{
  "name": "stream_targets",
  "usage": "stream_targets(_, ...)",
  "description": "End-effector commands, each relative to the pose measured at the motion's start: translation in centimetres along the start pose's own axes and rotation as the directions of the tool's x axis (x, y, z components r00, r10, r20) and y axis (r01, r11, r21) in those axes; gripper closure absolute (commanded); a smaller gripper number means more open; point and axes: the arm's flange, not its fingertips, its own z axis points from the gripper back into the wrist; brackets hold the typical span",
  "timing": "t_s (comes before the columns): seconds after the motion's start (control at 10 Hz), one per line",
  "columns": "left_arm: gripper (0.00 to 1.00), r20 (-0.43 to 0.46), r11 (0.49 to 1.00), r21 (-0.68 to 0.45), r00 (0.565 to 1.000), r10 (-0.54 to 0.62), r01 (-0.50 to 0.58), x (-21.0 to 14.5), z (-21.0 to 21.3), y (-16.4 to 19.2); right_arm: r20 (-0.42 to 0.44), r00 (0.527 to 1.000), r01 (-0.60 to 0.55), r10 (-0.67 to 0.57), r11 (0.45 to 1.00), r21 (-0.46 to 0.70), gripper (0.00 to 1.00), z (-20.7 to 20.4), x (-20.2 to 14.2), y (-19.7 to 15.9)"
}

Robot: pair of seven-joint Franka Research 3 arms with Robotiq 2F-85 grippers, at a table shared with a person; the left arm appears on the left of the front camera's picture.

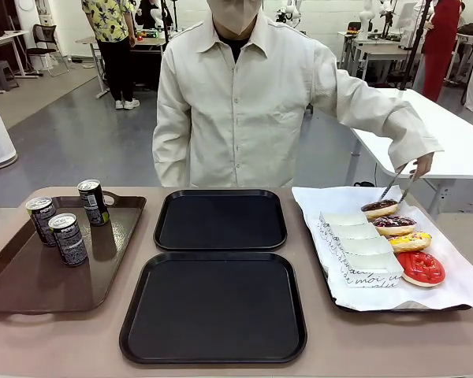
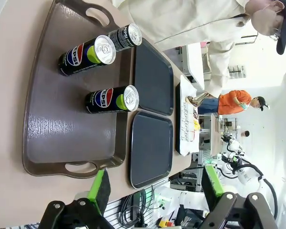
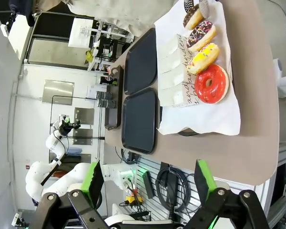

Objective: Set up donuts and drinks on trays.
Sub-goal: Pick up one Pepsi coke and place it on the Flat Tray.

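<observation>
The two black trays, the nearer one (image 1: 213, 307) and the farther one (image 1: 221, 220), lie bare in the middle of the tabletop (image 1: 323, 354), one behind the other. To the robot's left is the brown tray (image 1: 24, 287), and three cans (image 1: 68, 239) stand upright on its far part, close together but apart. To the right, the paper-lined tray (image 1: 457, 287) carries a row of flat white boxes (image 1: 355, 244) and, just beside them, four donuts (image 1: 420, 268) in a line. The person's hand (image 1: 422, 164) holds tongs (image 1: 398, 185) on the farthest donut, the chocolate one.

I judge the setting up has hardly begun, and the first donut is now being picked. To do this well, the tongs should take the ring by its sides, not by the icing, and lift it straight up so it does not rub the sprinkled one next to it. A box should be ready first.

The left fingers (image 2: 99, 186) are spread wide with nothing between them, short of the near handle of the brown tray. The right fingers (image 3: 93, 177) are also spread and empty, above the near edge at the donut side. For a can, I think a grip low on the body, straight from the side, is safest, because the cans are slim and could tip.

The tabletop is smooth and beige. The room behind is a large workshop with a grey floor, other white tables and some people far off.
</observation>
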Motion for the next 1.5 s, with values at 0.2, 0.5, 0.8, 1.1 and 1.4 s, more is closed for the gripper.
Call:
stream_targets(0.2,0.0,-0.026,0.992,0.122,0.999,-0.035,0.038,0.7,-1.5,-2.5,0.005,1.0,-0.012,0.012,1.0,0.016,0.0,0.1,0.1,-0.1)
stream_targets(0.5,0.0,-0.091,0.925,0.369,0.994,-0.055,0.085,3.8,-5.9,-9.1,0.005,1.0,-0.012,0.012,1.0,0.016,0.0,0.1,0.1,-0.1)
stream_targets(0.8,0.0,-0.151,0.825,0.538,0.982,-0.11,0.175,4.6,-11.7,-13.9,0.005,1.0,-0.012,0.012,1.0,0.016,0.0,0.1,0.1,-0.1)
stream_targets(1.1,0.0,-0.198,0.619,0.737,0.962,-0.186,0.272,3.7,-17.6,-14.4,0.005,1.0,-0.012,0.012,1.0,0.016,0.0,0.1,0.1,-0.1)
stream_targets(1.4,0.0,-0.251,0.559,0.765,0.948,-0.197,0.319,2.4,-21.2,-12.7,0.005,1.0,-0.012,0.012,1.0,0.016,0.0,0.1,0.1,-0.1)
